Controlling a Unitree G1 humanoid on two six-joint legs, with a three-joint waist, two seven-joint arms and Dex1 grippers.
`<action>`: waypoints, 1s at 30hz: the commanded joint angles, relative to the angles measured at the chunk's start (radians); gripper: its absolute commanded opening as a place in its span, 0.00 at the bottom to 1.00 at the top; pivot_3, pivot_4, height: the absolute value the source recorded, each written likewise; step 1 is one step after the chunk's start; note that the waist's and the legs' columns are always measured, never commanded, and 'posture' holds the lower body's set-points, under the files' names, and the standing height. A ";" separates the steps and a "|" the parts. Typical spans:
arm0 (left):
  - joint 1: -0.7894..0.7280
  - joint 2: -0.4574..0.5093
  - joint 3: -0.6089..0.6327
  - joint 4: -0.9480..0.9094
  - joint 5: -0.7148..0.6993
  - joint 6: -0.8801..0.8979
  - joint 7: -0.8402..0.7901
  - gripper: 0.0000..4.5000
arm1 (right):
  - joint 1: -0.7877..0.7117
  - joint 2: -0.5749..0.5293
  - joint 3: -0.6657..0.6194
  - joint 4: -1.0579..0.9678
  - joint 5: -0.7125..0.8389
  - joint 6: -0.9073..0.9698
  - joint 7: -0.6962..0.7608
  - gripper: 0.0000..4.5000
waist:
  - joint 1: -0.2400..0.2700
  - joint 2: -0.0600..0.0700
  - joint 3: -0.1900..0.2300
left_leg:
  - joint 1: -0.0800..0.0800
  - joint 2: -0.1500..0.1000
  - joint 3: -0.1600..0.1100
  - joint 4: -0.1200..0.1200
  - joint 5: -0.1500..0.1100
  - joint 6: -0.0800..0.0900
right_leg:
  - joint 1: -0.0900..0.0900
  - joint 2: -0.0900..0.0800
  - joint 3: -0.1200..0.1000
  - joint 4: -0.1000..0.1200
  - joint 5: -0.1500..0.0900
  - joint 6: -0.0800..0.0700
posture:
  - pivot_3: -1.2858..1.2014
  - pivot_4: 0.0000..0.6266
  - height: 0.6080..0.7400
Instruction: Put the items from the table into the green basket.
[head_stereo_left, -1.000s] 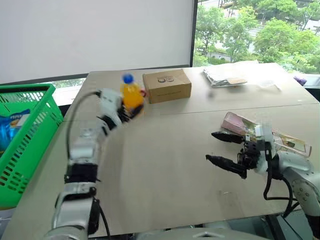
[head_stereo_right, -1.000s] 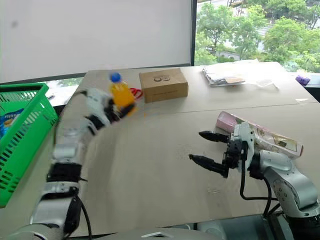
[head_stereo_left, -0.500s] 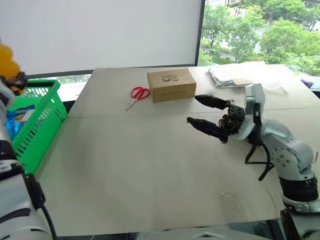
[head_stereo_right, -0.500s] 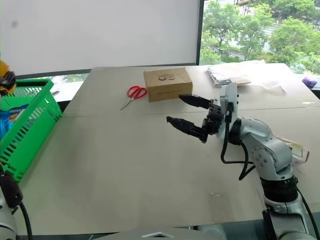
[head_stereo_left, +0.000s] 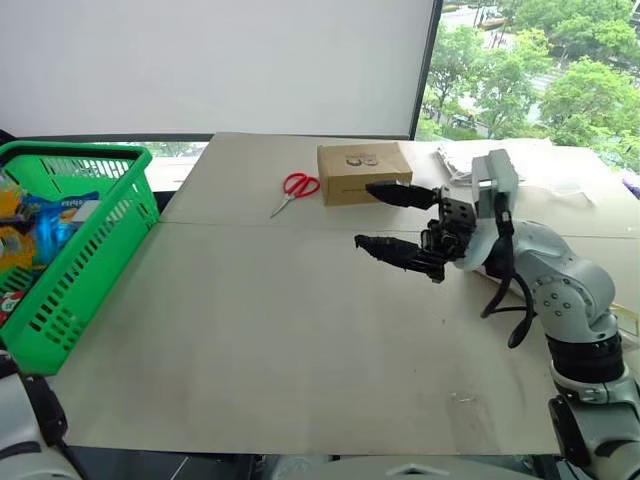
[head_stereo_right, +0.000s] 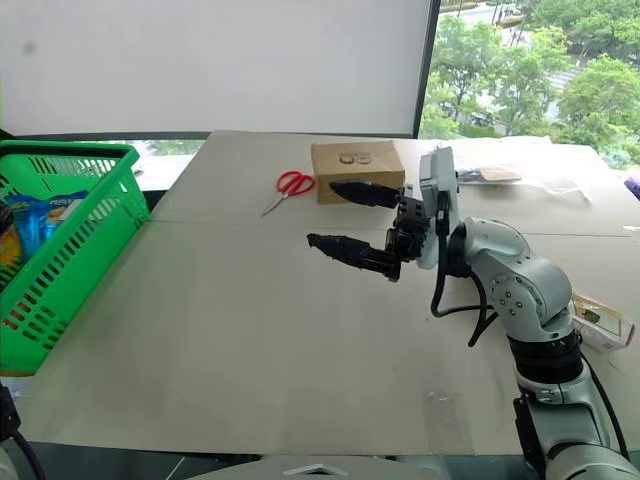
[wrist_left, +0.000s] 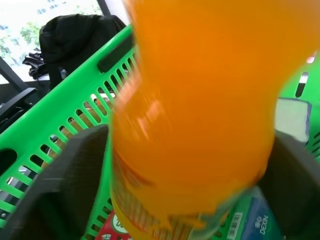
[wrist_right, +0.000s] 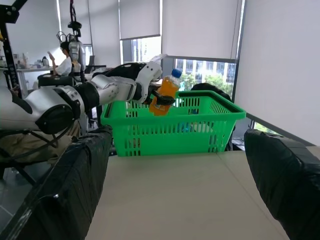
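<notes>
My left gripper (wrist_right: 162, 99) is opening around the orange-drink bottle (wrist_right: 166, 90) with its blue cap, releasing it tilted above the green basket (wrist_right: 175, 132). The left wrist view has the bottle (wrist_left: 195, 115) blurred between the two fingers, over the basket (wrist_left: 65, 95). Above the middle of the table (head_stereo_left: 250, 330) my right gripper (head_stereo_left: 363, 214) is open and holds nothing. At the table's far side, red-handled scissors (head_stereo_left: 296, 186) lie beside a brown cardboard box (head_stereo_left: 364, 172). The pink packet (head_stereo_right: 603, 322) peeks out behind my right arm.
Blue packets (head_stereo_left: 55, 215) lie inside the basket (head_stereo_left: 75, 150), which stands off the table's left edge. Clear plastic packets (head_stereo_right: 500, 175) lie at the back right. A black bag (wrist_left: 75, 30) sits beyond the basket, and a person (wrist_right: 65, 57) sits far behind.
My left arm swung the bottle from over the table leftward to above the basket. The right gripper rose from beside the pink packet toward the table's middle, staying open. The camera view shifted.
</notes>
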 joint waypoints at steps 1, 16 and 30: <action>-0.046 0.013 -0.010 -0.015 0.021 -0.050 0.023 0.99 | 0.020 -0.017 -0.019 -0.028 -0.011 -0.020 0.008 1.00 | -0.001 -0.001 -0.001 | 0.000 0.000 0.000 0.000 0.000 0.000 | 0.000 0.000 0.000 0.000 0.000 0.000 | 0.55 0.00 1.00; 0.142 -0.214 -0.217 -0.735 -0.266 0.031 -0.583 0.99 | 0.179 -0.196 -0.101 0.109 -0.280 -0.112 -0.071 1.00 | -0.052 0.003 -0.001 | -0.001 0.000 0.006 -0.001 -0.001 0.001 | -0.002 -0.002 0.006 -0.001 0.000 0.000 | 0.51 0.00 1.00; 0.187 -0.155 -0.329 -0.990 -0.338 0.201 -0.782 0.99 | 0.251 -0.476 -0.069 0.542 -0.633 -0.346 0.006 1.00 | -0.090 0.021 0.004 | 0.005 0.003 0.011 -0.004 0.000 0.001 | 0.001 0.001 0.010 -0.001 0.000 0.000 | 0.49 0.00 1.00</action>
